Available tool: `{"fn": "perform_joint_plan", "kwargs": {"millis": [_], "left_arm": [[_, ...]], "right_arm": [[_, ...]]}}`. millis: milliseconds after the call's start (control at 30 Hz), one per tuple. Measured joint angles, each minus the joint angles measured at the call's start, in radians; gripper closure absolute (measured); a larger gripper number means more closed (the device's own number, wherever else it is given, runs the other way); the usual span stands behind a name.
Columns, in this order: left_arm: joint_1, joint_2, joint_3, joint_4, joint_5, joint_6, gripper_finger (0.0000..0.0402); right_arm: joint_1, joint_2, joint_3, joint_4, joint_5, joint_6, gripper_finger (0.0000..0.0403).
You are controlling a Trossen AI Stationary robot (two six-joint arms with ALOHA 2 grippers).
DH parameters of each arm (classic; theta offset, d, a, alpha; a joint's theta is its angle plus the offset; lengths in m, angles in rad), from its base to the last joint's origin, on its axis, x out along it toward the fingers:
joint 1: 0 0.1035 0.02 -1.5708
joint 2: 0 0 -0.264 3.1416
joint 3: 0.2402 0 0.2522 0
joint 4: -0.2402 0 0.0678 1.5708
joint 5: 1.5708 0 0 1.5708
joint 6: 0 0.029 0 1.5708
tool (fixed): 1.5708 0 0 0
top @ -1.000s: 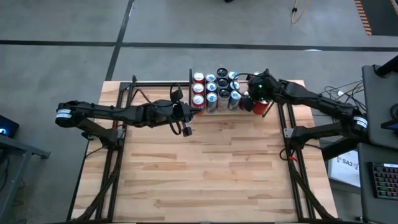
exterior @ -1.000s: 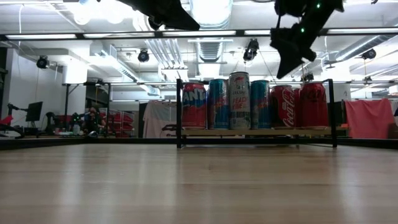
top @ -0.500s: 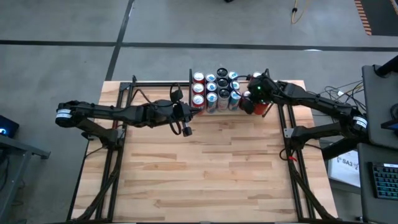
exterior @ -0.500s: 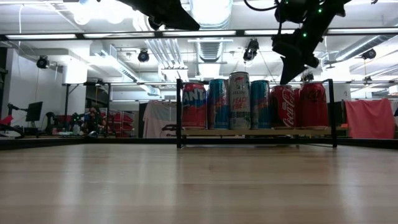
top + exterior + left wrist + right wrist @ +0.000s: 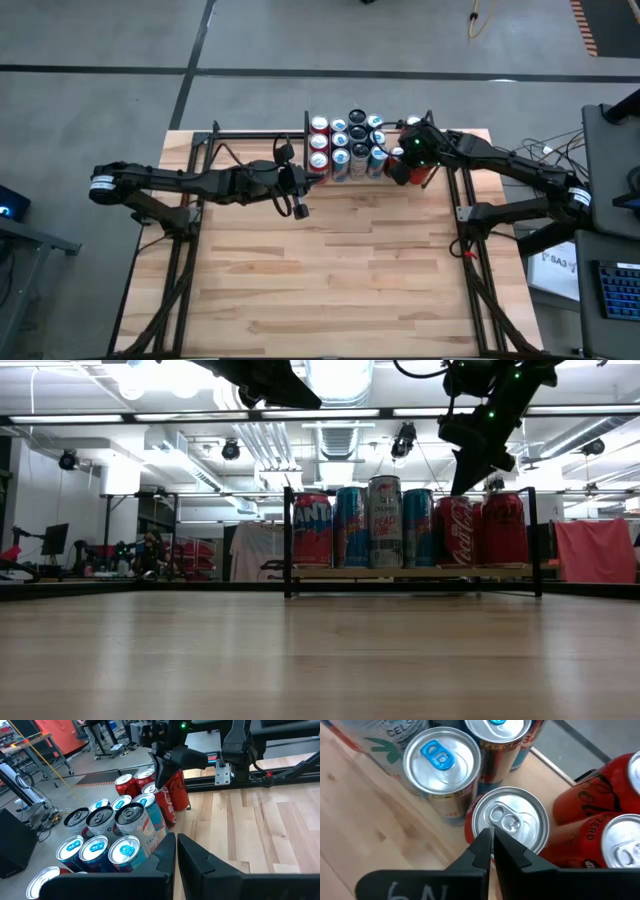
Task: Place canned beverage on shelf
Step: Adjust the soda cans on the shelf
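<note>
The shelf, a light-wood board with black side rails, stands at the middle of the table's far edge. Several upright cans fill it: red, blue and silver ones. My right gripper is shut and slants down over the red cola can second from the row's right end, its tips at the can's silver top. My left gripper hangs shut above the table, left of the shelf, pointing at the cans and holding nothing. My right gripper's shut fingers stand at the near rim of the red cola can's top, slanting down from the table's right. The can stands upright on the shelf. Whether the tips touch it, I cannot tell.
Bare wooden tabletop lies between the shelf and the table's near edge. Black stand frames run along the left and right sides. More red cans stand close beside the right gripper.
My right gripper has sunk a little toward the red cola can and tipped more steeply down, staying shut. The cans have kept their places.
</note>
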Motion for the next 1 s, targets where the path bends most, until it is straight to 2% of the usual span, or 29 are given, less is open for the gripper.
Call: {"fn": "perform_joint_plan", "kwargs": {"millis": [467,767,900,1000], "left_arm": [[0.0,0.0,0.005,0.004,0.0,0.008,0.0402],[0.0,0.0,0.006,0.001,0.0,0.007,0.0402],[0.0,0.0,0.006,0.0,0.0,0.007,0.0402],[0.0,0.0,0.007,0.0,0.0,0.008,0.0402]], "right_arm": [[0.002,-0.02,0.003,-0.033,-0.022,0.016,0.0394],[0.002,-0.056,0.081,-0.101,-0.007,0.016,0.0394],[0.002,-0.06,0.13,-0.222,-0.005,0.049,0.0394],[0.002,-0.059,0.146,-0.331,0.041,0.104,0.0394]]}}
